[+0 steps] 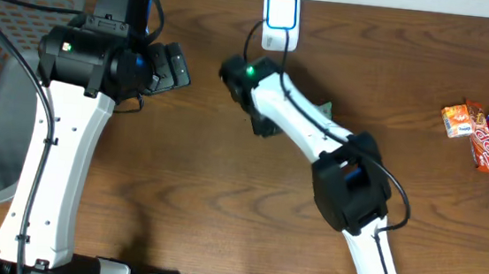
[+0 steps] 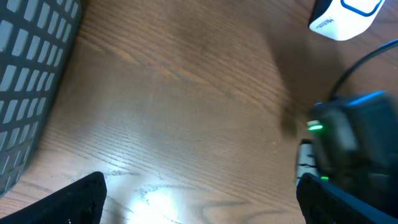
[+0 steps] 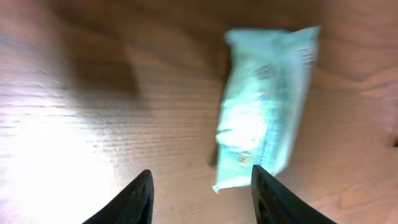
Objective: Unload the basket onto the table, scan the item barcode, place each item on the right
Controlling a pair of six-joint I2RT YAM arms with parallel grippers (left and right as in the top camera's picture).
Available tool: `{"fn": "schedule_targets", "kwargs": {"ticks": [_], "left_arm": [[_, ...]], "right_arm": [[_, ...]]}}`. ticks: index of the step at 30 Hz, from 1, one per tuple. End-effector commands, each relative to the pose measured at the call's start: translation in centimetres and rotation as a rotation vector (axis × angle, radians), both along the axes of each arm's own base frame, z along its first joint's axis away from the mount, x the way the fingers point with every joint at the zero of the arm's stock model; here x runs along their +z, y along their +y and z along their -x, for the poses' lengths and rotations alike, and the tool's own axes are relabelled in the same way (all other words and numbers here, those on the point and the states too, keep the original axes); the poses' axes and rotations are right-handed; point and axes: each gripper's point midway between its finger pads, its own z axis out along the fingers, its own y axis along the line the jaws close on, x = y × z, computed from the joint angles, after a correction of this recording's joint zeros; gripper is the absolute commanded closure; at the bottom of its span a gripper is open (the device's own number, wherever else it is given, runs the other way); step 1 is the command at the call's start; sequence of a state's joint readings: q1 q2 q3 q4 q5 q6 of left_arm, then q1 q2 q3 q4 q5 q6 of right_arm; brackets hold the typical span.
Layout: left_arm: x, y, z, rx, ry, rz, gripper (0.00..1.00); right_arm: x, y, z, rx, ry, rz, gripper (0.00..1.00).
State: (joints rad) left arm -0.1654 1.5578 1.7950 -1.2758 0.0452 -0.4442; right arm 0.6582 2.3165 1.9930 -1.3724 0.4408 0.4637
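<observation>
On the counter (image 3: pixel 93 93), a pale green packet (image 3: pixel 267 106) is lying flat; the right hand (image 3: pixel 200 177) is hovering just beside it, jaws parted, gripping nothing. The left hand (image 2: pixel 202 186) is gaping wide, empty.

2 arms are seen, each built of white links and black joint housings. On the left arm (image 1: pixel 57 165) a left light (image 1: pixel 66 48) is lit green on the black housing, and a black left cable (image 1: pixel 36 181) is clipped along the white link. On the right arm (image 1: pixel 295 115) a right light (image 1: pixel 250 69) is lit green, a blue patch (image 1: pixel 354 175) is shown inside the black elbow, and a black right cable (image 1: pixel 403 200) is looped beside it. The left gripper (image 2: pixel 199 186) is fitted with 2 black fingers (image 2: pixel 74 199). The right gripper (image 3: pixel 200 177) is fitted with 2 black, tapered ones.
</observation>
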Motion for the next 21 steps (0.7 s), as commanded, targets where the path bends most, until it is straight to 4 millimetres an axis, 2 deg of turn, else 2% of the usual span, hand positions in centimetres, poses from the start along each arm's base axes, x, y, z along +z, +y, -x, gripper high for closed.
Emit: {"fn": "schedule_targets", "kwargs": {"ticks": [1, 4, 5, 7, 8, 12, 16, 18, 21], "left_arm": [[-0.2, 0.4, -0.2, 0.005, 0.003, -0.018, 0.02], [-0.2, 0.4, -0.2, 0.005, 0.003, -0.018, 0.02], [-0.2, 0.4, -0.2, 0.005, 0.003, -0.018, 0.02], [-0.2, 0.4, -0.2, 0.005, 0.003, -0.018, 0.02], [-0.2, 0.4, -0.2, 0.005, 0.003, -0.018, 0.02], [-0.2, 0.4, -0.2, 0.005, 0.003, -0.018, 0.02], [-0.2, 0.4, -0.2, 0.005, 0.003, -0.018, 0.02], [-0.2, 0.4, -0.2, 0.005, 0.003, -0.018, 0.02], [-0.2, 0.4, -0.2, 0.005, 0.003, -0.018, 0.02]], "right_arm": [[2.7, -1.3, -2.0, -0.065, -0.044, -0.038, 0.53], [4.0, -3.8, -2.6, -0.113, -0.023, -0.031, 0.45], [3.8, -4.9, -2.7, -0.124, 0.018, -0.052, 0.55], [3.0, -5.4, -2.6, -0.136, 0.088, -0.131, 0.88], [2.5, -5.5, -2.6, -0.133, 0.121, -0.171, 0.99], [1.3, -6.8, -2.7, -0.167, 0.196, -0.279, 0.99], [0.0, -8.9, -2.9, -0.229, 0.213, -0.298, 0.99], [-1.1, -8.8, -2.7, -0.23, 0.239, -0.338, 0.99], [-3.1, -7.5, -1.9, -0.191, 0.29, -0.424, 0.99]]}}
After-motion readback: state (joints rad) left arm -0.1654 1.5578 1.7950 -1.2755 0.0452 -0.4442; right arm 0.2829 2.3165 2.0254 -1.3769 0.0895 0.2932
